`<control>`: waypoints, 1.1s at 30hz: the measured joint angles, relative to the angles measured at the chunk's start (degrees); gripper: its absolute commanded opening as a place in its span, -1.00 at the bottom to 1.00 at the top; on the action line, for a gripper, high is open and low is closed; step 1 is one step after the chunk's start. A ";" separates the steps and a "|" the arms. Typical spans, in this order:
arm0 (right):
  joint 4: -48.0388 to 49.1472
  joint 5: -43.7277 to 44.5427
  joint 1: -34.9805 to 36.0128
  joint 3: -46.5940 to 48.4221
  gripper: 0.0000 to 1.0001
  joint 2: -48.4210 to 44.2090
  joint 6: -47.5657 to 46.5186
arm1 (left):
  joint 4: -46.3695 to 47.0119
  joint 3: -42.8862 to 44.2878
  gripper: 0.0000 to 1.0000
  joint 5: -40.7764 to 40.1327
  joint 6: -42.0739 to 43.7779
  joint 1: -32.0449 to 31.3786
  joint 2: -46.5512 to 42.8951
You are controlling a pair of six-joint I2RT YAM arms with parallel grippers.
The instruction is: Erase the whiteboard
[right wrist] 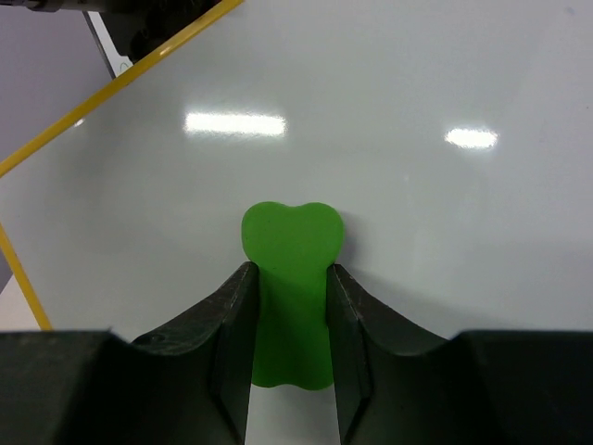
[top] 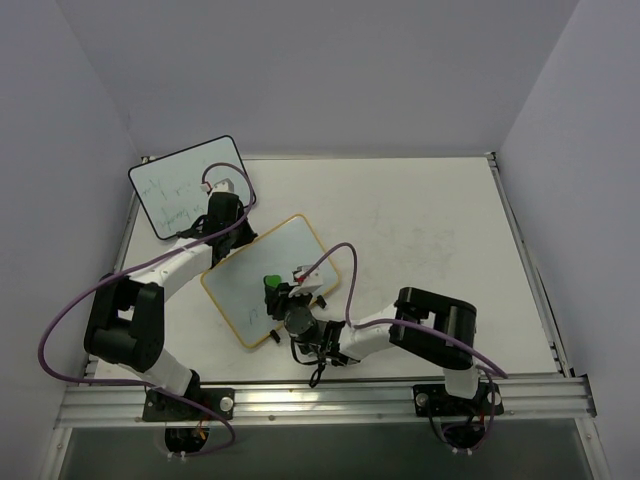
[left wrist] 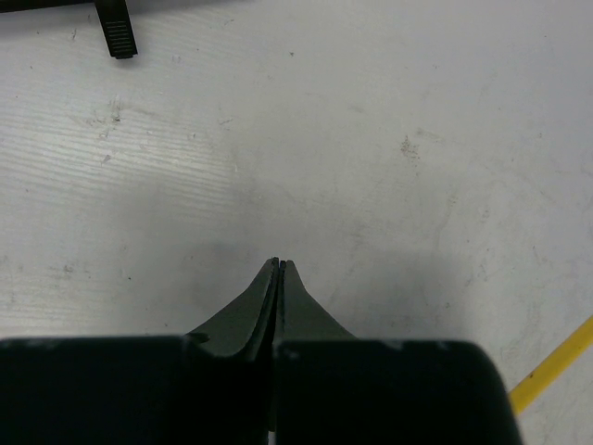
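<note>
The yellow-framed whiteboard [top: 262, 262] lies tilted on the table in front of the arms. My right gripper [top: 272, 288] is shut on a green eraser [top: 270, 284] and holds it against the board's surface. In the right wrist view the eraser [right wrist: 290, 278] sits between my fingers on the white surface [right wrist: 417, 213], which shows only light glare; the yellow frame [right wrist: 111, 88] runs across the upper left. My left gripper [top: 226, 208] is shut and empty over the bare table just past the board's far-left edge. In the left wrist view it [left wrist: 278, 266] shows closed, with a bit of yellow frame [left wrist: 556, 366] at the lower right.
A black-framed whiteboard [top: 190, 185] with faint writing lies at the back left, next to my left gripper; its black clip foot [left wrist: 116, 32] shows in the left wrist view. White walls enclose the table [top: 430, 230]. Purple cables loop from both arms.
</note>
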 measured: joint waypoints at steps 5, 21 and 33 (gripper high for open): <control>-0.61 0.48 -0.11 0.02 -1.00 -0.09 1.99 | 0.00 0.00 -0.95 -0.17 0.02 0.00 0.02; -4.72 4.79 -2.89 0.02 -1.00 -1.29 6.69 | 0.04 0.04 -0.95 -0.37 0.02 -0.02 0.15; -2.12 11.87 2.82 7.74 -1.00 5.20 -7.21 | -0.02 0.04 -0.95 -0.94 0.13 -0.02 0.22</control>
